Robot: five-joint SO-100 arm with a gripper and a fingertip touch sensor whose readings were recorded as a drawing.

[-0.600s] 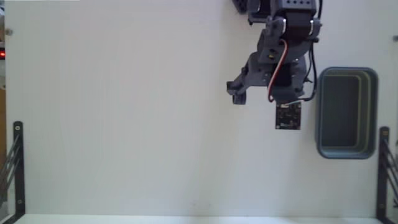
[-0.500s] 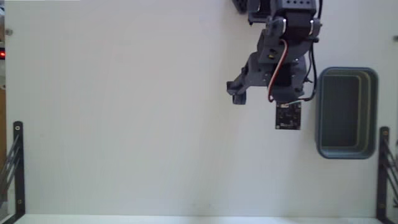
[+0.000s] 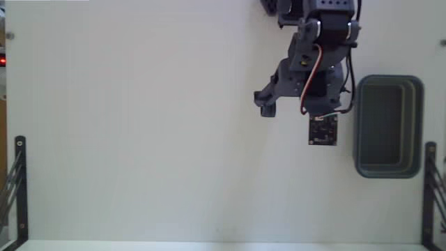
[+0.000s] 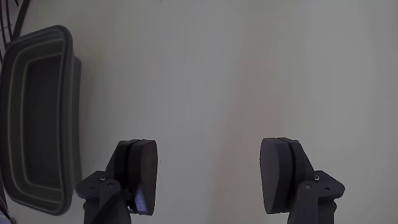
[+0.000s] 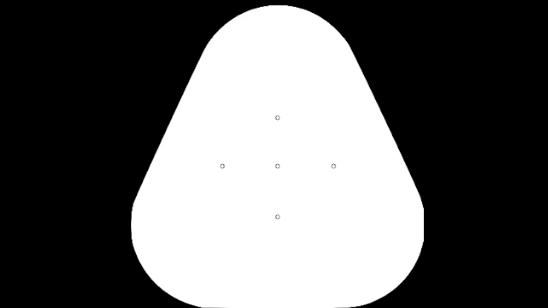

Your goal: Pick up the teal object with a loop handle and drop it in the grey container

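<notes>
Fixed view looks straight down on a plain white desk (image 3: 139,125); the surface fills nearly the whole frame. Matte finish, even diffuse light, only soft faint shadows, no glare spots. Black metal bracket (image 3: 15,188) with diagonal struts at the 8 o'clock edge; a matching bracket (image 3: 433,192) at the 4 o'clock edge. Small red light (image 3: 3,61) at the 9 o'clock edge, on something too cropped to identify. A thin paler strip runs along the 6 o'clock edge. In the wrist view the desk (image 4: 249,68) reads pale grey-white and uniform. No walls, floor or windows visible in either view.
</notes>
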